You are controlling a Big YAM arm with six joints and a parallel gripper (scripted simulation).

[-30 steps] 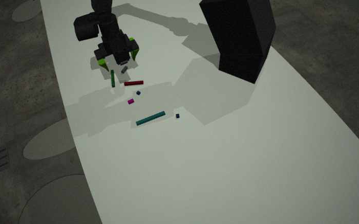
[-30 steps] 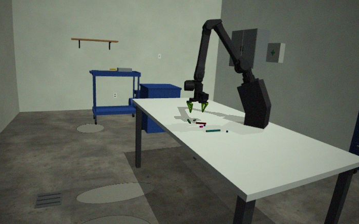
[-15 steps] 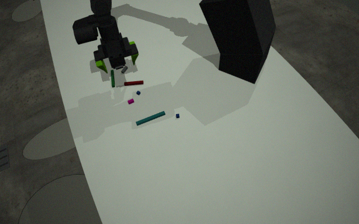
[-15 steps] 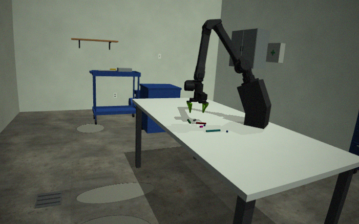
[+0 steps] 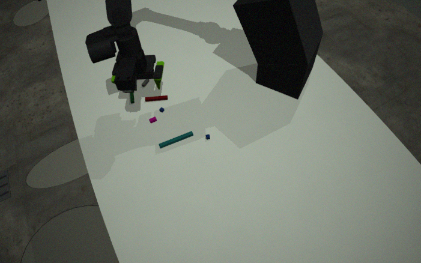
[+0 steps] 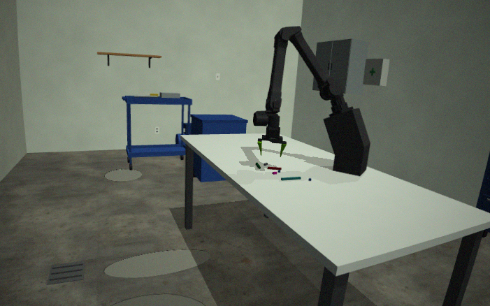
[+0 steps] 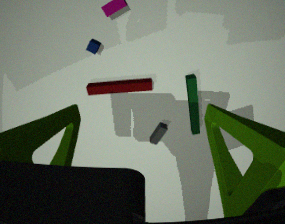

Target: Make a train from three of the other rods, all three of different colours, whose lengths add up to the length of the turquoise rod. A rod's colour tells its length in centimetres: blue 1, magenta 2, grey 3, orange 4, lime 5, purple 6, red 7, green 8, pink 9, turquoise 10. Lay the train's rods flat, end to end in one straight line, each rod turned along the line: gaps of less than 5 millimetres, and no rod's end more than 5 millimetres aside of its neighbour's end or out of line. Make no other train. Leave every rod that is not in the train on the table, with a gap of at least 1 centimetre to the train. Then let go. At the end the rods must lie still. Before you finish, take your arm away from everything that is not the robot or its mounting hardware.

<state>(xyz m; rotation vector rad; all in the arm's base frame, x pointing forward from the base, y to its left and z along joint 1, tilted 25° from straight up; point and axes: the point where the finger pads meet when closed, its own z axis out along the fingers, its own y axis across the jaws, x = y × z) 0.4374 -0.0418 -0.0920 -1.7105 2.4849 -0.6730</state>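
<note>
Hiding beneath the dark arm in the top view, the short grey rod (image 5: 145,83) shows only as a small sliver and the long dark green rod (image 5: 132,97) only by its lower end, though the wrist view shows both whole: the grey rod (image 7: 158,132) lies tilted between the two lime-green fingers, and the green rod (image 7: 191,104) lies lengthwise just inside the right-hand finger. Wholly outside the wrist view is the long turquoise rod (image 5: 176,139), which lies flat on the white bench (image 5: 270,182) well apart from the gripper (image 5: 136,79). Between them lie the dark red rod (image 5: 156,98), a small blue cube-like rod (image 5: 161,109) and a short magenta rod (image 5: 152,119); a second small blue rod (image 5: 207,136) sits just off the turquoise rod's right end. In the exterior view the rods are too small to tell apart well. From its tall dark pedestal (image 6: 347,146) the arm reaches up and over, then drops steeply, the gripper pointing straight down above the grey and green rods. Its jaws are spread wide and hold nothing.
</note>
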